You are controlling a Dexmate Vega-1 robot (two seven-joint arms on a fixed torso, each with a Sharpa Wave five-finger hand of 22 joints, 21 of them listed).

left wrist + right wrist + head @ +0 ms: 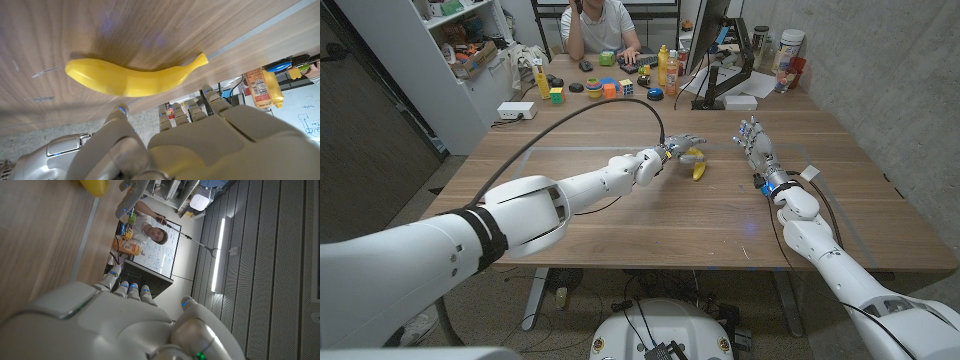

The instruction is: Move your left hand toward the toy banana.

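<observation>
The yellow toy banana [698,165] lies on the wooden table [620,225] near its middle. My left hand [678,150] hovers just beside and over the banana's far end, fingers spread and holding nothing. In the left wrist view the banana [130,79] lies close beyond my left hand [175,140], whose fingers reach toward it without touching it. My right hand [757,148] stands to the right of the banana, fingers apart and empty. The right wrist view shows my right hand [125,325] and a bit of the banana [95,186] at the frame's edge.
A person [600,25] sits behind the table's far edge. Small toys, cubes and bottles [665,65] crowd the far side, with a monitor stand [725,85] and a white box [515,110]. A black cable [570,125] arcs over the left arm.
</observation>
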